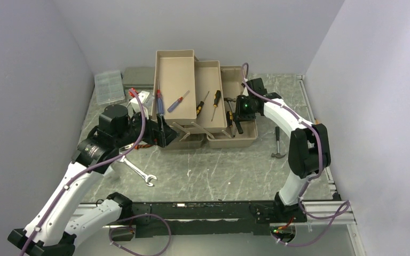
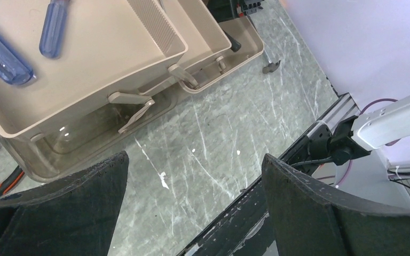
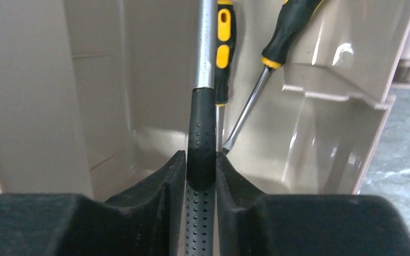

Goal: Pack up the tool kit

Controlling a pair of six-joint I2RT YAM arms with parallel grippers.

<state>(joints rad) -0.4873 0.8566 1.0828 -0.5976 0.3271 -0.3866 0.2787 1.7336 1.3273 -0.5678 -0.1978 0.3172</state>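
Observation:
The taupe toolbox [image 1: 244, 140] stands open in mid-table with its two trays folded out to the left. The left tray [image 1: 175, 69] holds blue-handled screwdrivers [image 1: 160, 101]. The middle tray [image 1: 209, 74] holds yellow-and-black screwdrivers [image 1: 215, 104]. My right gripper [image 1: 240, 110] is over the box base, shut on the black dotted grip of a silver-shafted hammer [image 3: 202, 133]; its head shows just left of the gripper. My right gripper [image 3: 200, 162] points into the base beside two yellow-and-black screwdrivers [image 3: 223, 48]. My left gripper [image 1: 163, 134] is open and empty at the box's front left corner, above bare table [image 2: 195, 160].
A second hammer [image 1: 278, 144] lies on the table right of the box. A silver wrench [image 1: 139, 172] and orange-handled pliers [image 1: 144, 145] lie at the front left. A clear organiser [image 1: 109, 86] and a flat grey case [image 1: 139, 76] sit at the back left.

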